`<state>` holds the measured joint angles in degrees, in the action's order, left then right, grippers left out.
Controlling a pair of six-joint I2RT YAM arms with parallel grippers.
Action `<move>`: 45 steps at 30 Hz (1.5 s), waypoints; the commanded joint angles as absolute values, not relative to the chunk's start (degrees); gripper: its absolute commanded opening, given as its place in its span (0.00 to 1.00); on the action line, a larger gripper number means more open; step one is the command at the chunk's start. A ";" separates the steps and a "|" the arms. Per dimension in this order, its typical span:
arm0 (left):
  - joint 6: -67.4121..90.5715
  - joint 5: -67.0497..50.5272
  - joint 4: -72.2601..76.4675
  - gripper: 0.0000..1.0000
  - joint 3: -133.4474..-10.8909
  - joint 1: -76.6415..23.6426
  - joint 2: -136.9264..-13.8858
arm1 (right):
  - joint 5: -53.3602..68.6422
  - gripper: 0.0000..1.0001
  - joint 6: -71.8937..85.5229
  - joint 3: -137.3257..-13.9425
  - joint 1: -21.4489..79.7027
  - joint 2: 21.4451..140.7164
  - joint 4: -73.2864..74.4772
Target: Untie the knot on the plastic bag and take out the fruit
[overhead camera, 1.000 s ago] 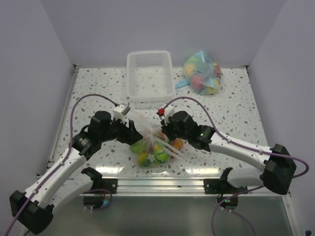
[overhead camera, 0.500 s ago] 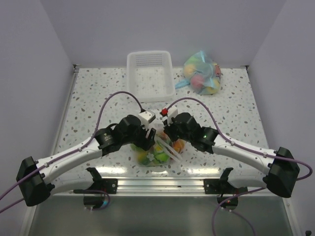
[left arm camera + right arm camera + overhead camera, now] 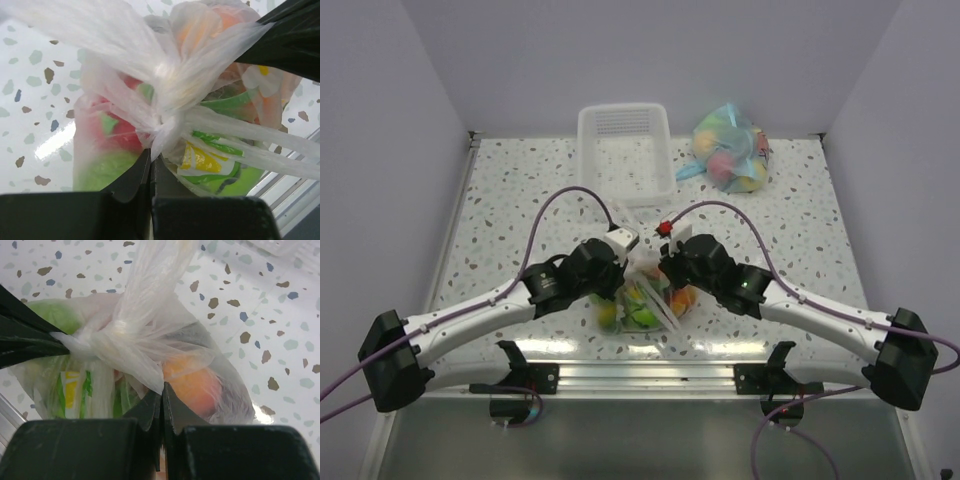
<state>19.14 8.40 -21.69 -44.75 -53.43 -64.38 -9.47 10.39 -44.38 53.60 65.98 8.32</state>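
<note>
The clear plastic bag lies between both arms near the table's front edge. Fruit shows through it: a green piece, a red one and an orange one. The knot is a twisted whitish bunch, and thin handle loops trail off to the right. My left gripper is shut, pinching plastic right at the knot. My right gripper is shut on a flap of the bag that hangs from the knot. In the top view the left gripper and the right gripper almost meet over the bag.
A white basket stands at the back centre. A blue-tinted bag of pastel fruit lies at the back right. The metal rail runs along the table's front edge, just in front of the bag. Walls close in both sides.
The left arm swung right from beside the bag to the knot, and its gripper, open before, has closed on it. The right arm shifted slightly right, still shut on the plastic.
</note>
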 commanded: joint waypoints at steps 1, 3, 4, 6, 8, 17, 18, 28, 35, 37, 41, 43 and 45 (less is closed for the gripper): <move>20.13 18.35 -21.44 0.00 -44.30 -53.09 -60.21 | -21.16 0.00 14.67 -42.37 52.48 61.44 6.76; 19.86 21.08 -22.59 0.00 -44.38 -50.64 -57.75 | -26.07 0.00 19.04 -41.32 49.42 58.37 8.60; 19.86 21.27 -22.85 0.00 -44.30 -49.32 -56.96 | -27.23 0.00 20.81 -40.87 47.92 57.14 10.96; 19.43 20.05 -23.12 0.00 -44.03 -43.61 -54.76 | -29.17 0.00 26.68 -39.30 43.19 53.64 13.61; 18.38 20.04 -23.55 0.00 -43.86 -39.49 -53.88 | -32.60 0.00 30.74 -38.33 40.79 51.51 18.27; 9.51 11.61 -14.08 0.00 -39.91 -37.79 -51.42 | -11.93 0.33 18.41 -39.89 38.93 48.42 18.10; 8.62 9.51 -13.19 0.00 -39.38 -37.79 -50.89 | -9.34 0.42 16.46 -41.12 38.94 48.95 18.89; 5.36 2.02 -8.96 0.00 -34.72 -37.88 -45.70 | 0.53 0.77 1.23 -65.20 44.20 63.18 29.26; 4.75 2.29 -9.23 0.00 -34.89 -37.88 -45.09 | 0.09 0.76 -2.46 -72.42 48.43 75.40 29.88; 4.75 1.94 -9.23 0.00 -34.89 -37.88 -44.91 | -1.13 0.76 -3.07 -71.02 48.51 77.34 27.88; 4.83 1.58 -8.96 0.00 -34.89 -37.79 -44.47 | -5.87 0.74 -3.78 -68.64 48.43 79.27 26.45; 5.10 1.93 -8.96 0.00 -34.81 -37.88 -44.21 | -7.81 0.69 -3.17 -67.15 48.43 78.67 25.76; 5.27 2.98 -9.05 0.00 -34.89 -37.88 -44.21 | -10.45 0.49 -2.37 -64.35 48.43 77.26 23.39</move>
<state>6.20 2.11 -14.15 -34.70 -38.26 -45.54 -4.89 -2.11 -66.59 48.47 79.68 26.35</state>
